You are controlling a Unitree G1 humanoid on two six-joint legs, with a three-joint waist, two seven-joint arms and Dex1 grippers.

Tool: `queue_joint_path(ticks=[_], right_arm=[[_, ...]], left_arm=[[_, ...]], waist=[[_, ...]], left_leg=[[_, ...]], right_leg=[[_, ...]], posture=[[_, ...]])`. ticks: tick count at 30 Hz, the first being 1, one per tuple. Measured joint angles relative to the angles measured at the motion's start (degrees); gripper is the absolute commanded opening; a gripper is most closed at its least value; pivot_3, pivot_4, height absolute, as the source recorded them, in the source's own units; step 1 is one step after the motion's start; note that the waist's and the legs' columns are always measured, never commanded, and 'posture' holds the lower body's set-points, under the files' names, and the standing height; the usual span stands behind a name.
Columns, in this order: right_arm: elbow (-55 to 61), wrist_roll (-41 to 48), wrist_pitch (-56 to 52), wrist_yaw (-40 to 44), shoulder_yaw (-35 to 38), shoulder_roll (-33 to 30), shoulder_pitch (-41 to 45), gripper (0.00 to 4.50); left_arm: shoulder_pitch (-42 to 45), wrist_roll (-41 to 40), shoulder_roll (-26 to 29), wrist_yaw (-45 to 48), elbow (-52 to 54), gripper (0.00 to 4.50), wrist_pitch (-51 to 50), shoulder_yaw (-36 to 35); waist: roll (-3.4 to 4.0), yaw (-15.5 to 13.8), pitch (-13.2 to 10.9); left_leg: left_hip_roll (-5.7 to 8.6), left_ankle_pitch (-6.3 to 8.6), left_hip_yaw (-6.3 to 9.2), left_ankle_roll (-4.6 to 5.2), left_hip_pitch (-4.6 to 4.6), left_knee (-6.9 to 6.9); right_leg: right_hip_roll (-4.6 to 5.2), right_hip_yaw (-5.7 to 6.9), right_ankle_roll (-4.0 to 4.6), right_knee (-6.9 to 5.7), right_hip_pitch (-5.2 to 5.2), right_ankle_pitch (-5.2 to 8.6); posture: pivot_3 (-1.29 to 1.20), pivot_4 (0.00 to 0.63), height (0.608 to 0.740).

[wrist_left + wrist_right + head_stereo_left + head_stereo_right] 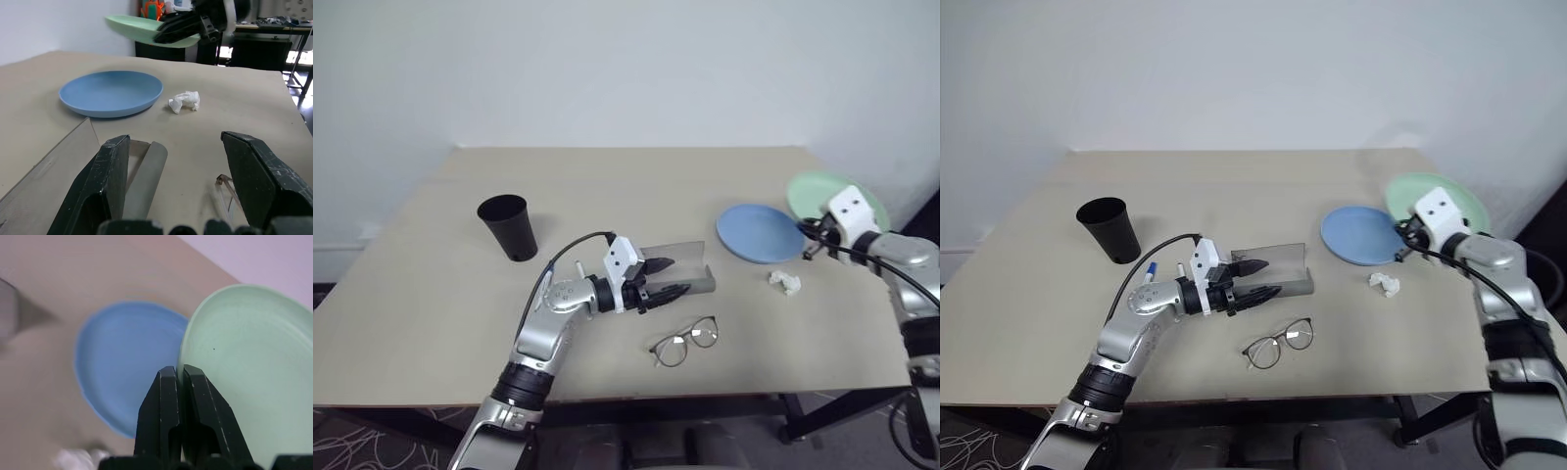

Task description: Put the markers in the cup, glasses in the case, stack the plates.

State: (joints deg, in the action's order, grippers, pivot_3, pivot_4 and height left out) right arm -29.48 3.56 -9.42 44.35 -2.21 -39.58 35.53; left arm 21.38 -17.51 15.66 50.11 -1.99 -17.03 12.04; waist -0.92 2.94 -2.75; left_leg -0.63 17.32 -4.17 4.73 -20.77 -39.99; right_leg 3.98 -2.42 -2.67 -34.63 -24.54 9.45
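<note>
Head view: right gripper (1400, 243) pinches mint plate (1464, 201) by its rim, raised over desk's (1234, 176) right edge beside blue plate (1359, 235) | Left wrist: left gripper (178, 166), jaws wide, before case (146, 176) | Right wrist: step is stacking; next, lower mint onto blue.

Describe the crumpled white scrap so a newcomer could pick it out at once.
Start at the table's right side, where the light blue plate lies flat. Just in front of that plate, toward the table's near edge, sits the crumpled white scrap. It is small, white and wrinkled, while the things around it are smooth: that plate, the glasses and the grey case.
</note>
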Motion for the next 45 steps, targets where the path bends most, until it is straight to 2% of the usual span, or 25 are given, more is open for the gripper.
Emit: queue_joint_path(ticks=[12,24,27,33,40,45], right_arm=[[-25.7,-5.5,13.1,3.5,-5.2,7.4,11.5,0.02],[-33.8,-8.0,17.1,4.2,-5.8,10.2,14.1,0.02],[-34.1,-8.0,17.2,4.6,-5.8,10.9,14.3,0.68],[-34.2,-8.0,17.6,4.5,-5.6,10.9,14.3,2.61],[-30.7,-7.7,17.7,4.6,-4.0,9.1,13.1,2.61],[-24.0,-5.5,12.5,6.2,-1.2,5.6,9.4,2.61]], left_arm=[[0.7,0.1,-0.2,-0.5,-0.8,3.14,0.9,-0.1],[0.7,0.8,0.3,-1.0,-0.8,3.14,0.9,-0.1],[0.7,0.9,0.1,-1.2,-0.8,3.14,0.9,0.0],[0.7,0.9,0.0,-1.4,-0.8,3.14,0.9,0.0],[0.7,1.0,-0.6,-1.6,-0.8,3.14,0.9,0.0],[0.7,1.0,-0.7,-1.6,-0.8,3.14,0.9,0.0]], waist=[[0.06,-0.1,0.0],[0.10,0.1,0.0],[0.11,0.1,0.0],[0.12,0.1,0.0],[0.14,0.0,0.0],[0.15,0.0,0.0]], left_leg=[[0.03,0.00,0.07,0.00,-0.05,0.03],[0.04,-0.01,0.04,-0.01,-0.01,0.03],[0.04,-0.01,0.05,-0.01,0.00,0.03],[0.04,-0.01,0.06,-0.01,-0.01,0.03],[0.04,-0.01,0.09,-0.01,-0.02,0.03],[0.04,0.00,0.08,0.00,-0.03,0.03]], right_leg=[[0.01,0.00,0.27,0.00,0.00,-0.17],[0.00,-0.01,0.28,-0.06,0.00,-0.18],[0.00,0.00,0.28,-0.06,0.01,-0.18],[0.01,-0.01,0.28,-0.05,0.01,-0.18],[0.00,0.01,0.27,-0.06,0.01,-0.18],[0.02,-0.01,0.26,-0.03,0.02,-0.18]], posture=[[0.00,0.000,0.732],[0.00,0.000,0.732],[0.00,0.000,0.732],[0.00,0.000,0.732],[0.00,0.000,0.732],[0.00,0.000,0.732]])
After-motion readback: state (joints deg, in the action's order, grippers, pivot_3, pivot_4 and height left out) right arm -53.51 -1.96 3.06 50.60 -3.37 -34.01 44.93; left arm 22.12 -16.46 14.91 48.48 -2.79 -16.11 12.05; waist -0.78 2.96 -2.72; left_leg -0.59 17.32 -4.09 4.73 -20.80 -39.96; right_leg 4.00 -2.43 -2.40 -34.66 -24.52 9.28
